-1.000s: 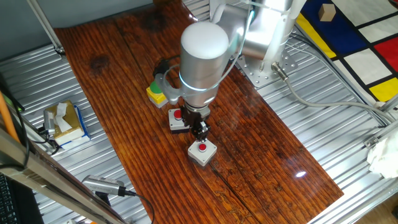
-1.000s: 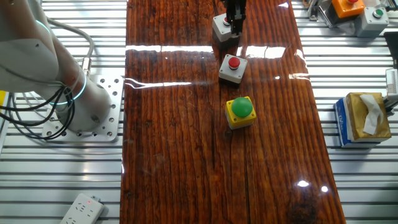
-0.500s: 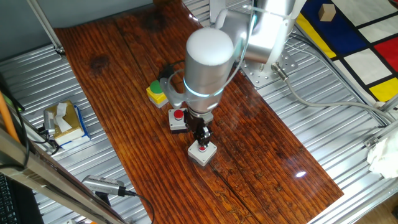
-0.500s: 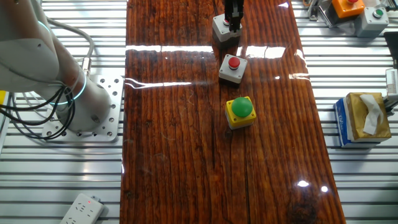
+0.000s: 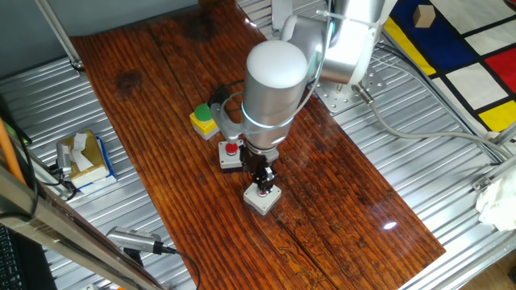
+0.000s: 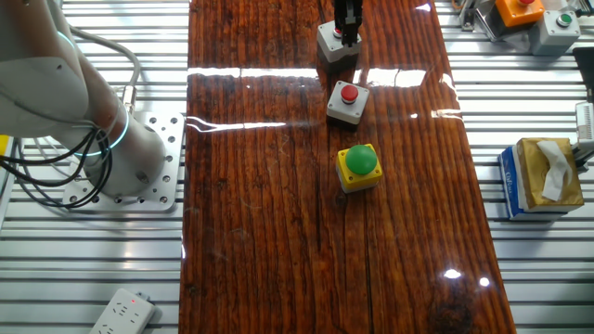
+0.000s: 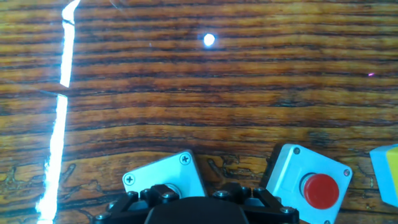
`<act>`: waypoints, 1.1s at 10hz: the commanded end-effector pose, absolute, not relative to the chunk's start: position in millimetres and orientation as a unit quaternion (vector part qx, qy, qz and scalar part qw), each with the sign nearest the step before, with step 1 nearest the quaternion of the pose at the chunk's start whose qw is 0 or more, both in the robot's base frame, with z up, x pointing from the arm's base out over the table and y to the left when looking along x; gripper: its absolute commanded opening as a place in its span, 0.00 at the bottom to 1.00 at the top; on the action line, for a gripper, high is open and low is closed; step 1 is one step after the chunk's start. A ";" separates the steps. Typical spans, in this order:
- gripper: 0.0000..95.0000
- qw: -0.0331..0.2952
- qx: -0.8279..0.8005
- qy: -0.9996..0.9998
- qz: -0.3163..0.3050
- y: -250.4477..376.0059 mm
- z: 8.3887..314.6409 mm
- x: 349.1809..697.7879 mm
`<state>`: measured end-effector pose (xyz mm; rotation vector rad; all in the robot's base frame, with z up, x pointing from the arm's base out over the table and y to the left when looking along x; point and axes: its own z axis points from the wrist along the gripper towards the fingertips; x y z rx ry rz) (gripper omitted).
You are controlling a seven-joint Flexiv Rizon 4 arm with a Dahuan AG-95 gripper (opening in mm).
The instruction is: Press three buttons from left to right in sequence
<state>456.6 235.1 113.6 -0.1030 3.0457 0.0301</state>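
One fixed view first: the gripper (image 5: 263, 184) is just above the light grey button box (image 5: 263, 199), the last in the row, with the big white wrist housing hanging over it. Just behind sits the white-and-black box with its red cap (image 5: 231, 148), and beyond that the yellow box with the green cap (image 5: 203, 119), in full view beside the arm. All three line up on the dark wooden table (image 5: 161, 89). A tissue box (image 5: 81, 157) sits well off on the metal surface.

Other fixed view now: the fingers come in from the top edge and hover over the grey box (image 6: 334, 42), partly covering its cap. The middle button (image 6: 348, 102) and the green one (image 6: 358, 166) stand free, clear of the arm. My read is that this is the third and final press of the sequence.

Hand view: the camera looks almost straight down. The grey box's lid (image 7: 165, 180) shows at the bottom left of the gripper body, its cap hidden underneath, and the white-and-black box with its red cap (image 7: 309, 185) sits just beside it. A sliver of yellow box (image 7: 387, 174) peeks in at the right edge. I cannot tell whether the fingertips are apart or together; no view shows them clearly.

To do this step well, push straight down through the cap's centre, without sideways drag, because the box looks loose on the table and could skid. Then lift straight up.
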 end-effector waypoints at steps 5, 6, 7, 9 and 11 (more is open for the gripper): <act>0.60 0.058 -0.027 0.998 0.011 235.2 107.7 451.0; 0.60 0.060 -0.026 0.998 0.011 235.1 105.8 451.1; 0.60 0.061 -0.026 0.998 0.011 235.0 104.5 451.1; 0.60 0.065 -0.026 0.998 0.011 234.7 100.8 451.2; 0.60 0.066 -0.026 0.997 0.012 233.9 100.1 451.0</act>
